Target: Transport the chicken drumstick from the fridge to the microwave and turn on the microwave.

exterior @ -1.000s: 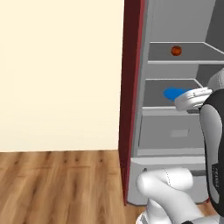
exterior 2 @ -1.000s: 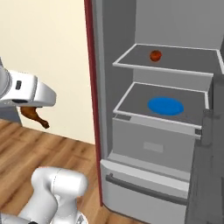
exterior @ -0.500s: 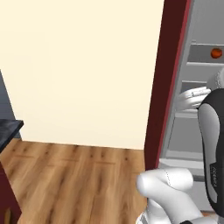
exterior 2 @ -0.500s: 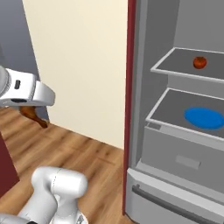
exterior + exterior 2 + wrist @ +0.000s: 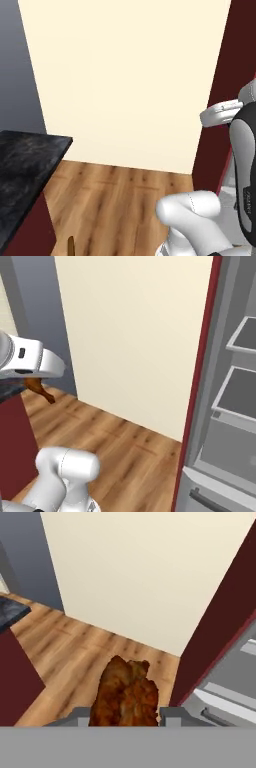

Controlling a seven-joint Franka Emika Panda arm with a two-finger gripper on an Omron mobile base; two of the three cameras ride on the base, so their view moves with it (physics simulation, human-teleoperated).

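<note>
Hanging between the two finger tips of the gripper [image 5: 125, 714], the chicken drumstick [image 5: 125, 693] is off the shelves and in the air above the wood floor [image 5: 75, 652], out in front of the cream wall [image 5: 135, 572]. From the right base camera its brown end pokes down under the white hand, and the jaws pinch it at its thick part with the bone end dangling free.

Slipping is the main risk, I think: the meat is lumpy and held only by its sides, so a quick swing of the arm or a jolt from the driving base could shake it loose onto the floor.

Beside it on the right stands the fridge [image 5: 235, 406], with its dark red edge [image 5: 200, 381] close to the hand's path; a wide turn could clip it. On the other side a dark stone counter [image 5: 25, 165] on a dark red cabinet [image 5: 12, 446] juts out low near the arm, and the dangling end could catch on its corner. A grey panel [image 5: 35, 311] rises behind it.
</note>
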